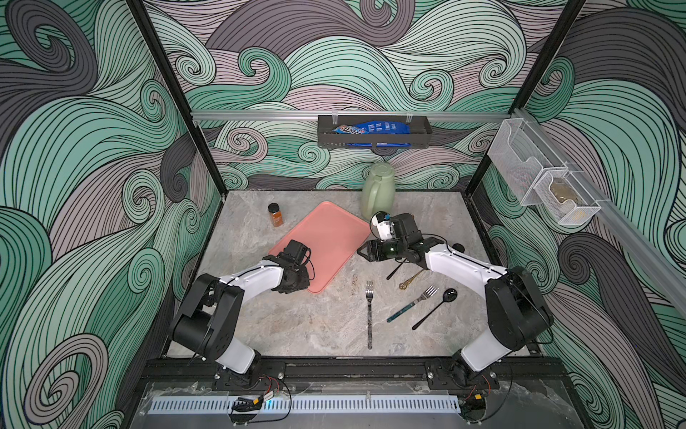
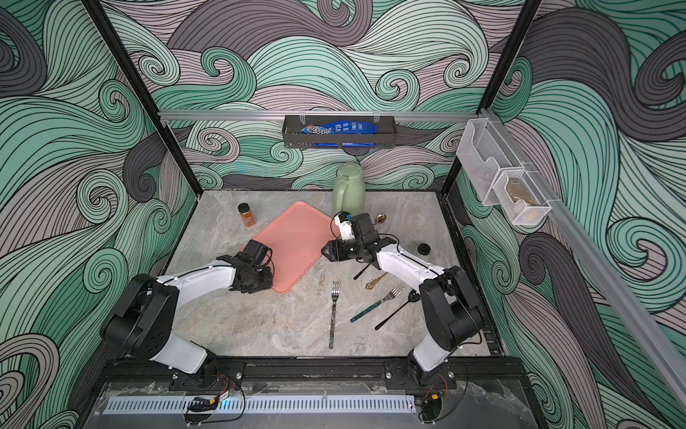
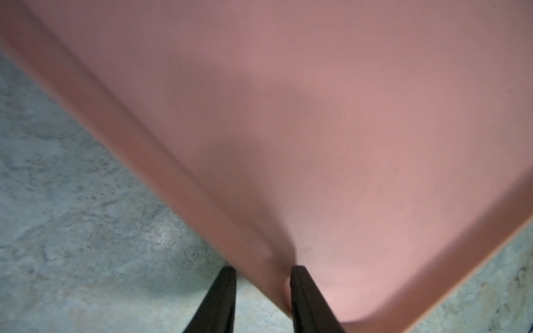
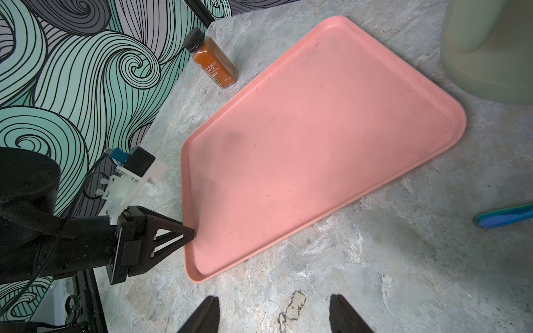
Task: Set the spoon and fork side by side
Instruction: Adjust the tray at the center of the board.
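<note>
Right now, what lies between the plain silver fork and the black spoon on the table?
A second fork with a blue-green handle lies aslant between the silver fork and the black spoon, apart from both; both top views show it.

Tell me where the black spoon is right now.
In both top views the black spoon lies flat on the table toward the right side, just right of the blue-handled fork and roughly parallel to it, beside the right arm.

On the spice bottle (image 4: pixel 215 62) near the table's far edge, "ED SWEET" is read, with "PPER" partly legible beneath
</note>
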Robot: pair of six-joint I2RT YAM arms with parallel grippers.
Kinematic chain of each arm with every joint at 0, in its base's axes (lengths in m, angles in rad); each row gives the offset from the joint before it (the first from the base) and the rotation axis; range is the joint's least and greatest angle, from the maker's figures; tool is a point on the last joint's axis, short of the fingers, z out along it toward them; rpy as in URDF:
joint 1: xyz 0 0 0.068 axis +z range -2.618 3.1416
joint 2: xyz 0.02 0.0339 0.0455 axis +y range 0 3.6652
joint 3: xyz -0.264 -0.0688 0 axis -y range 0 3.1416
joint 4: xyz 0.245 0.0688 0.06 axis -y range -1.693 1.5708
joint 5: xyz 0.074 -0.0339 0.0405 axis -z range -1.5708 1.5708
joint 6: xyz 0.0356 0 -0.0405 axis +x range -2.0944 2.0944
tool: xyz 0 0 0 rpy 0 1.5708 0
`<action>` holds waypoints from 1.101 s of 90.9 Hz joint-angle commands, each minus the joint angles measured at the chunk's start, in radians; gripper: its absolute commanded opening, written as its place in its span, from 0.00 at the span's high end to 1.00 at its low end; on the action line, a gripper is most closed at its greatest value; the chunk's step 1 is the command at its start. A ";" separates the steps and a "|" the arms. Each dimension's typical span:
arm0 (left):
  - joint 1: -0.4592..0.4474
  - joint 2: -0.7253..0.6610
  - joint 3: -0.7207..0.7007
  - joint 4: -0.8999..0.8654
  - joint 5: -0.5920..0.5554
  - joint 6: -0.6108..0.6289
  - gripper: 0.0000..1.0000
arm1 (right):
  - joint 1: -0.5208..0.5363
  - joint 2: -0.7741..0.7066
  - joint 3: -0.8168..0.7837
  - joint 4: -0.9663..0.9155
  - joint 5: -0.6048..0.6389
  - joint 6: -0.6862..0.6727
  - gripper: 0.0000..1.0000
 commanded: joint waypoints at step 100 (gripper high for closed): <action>0.120 -0.106 -0.007 -0.196 -0.194 0.101 0.90 | -0.091 0.333 0.236 -0.142 -0.046 -0.160 0.35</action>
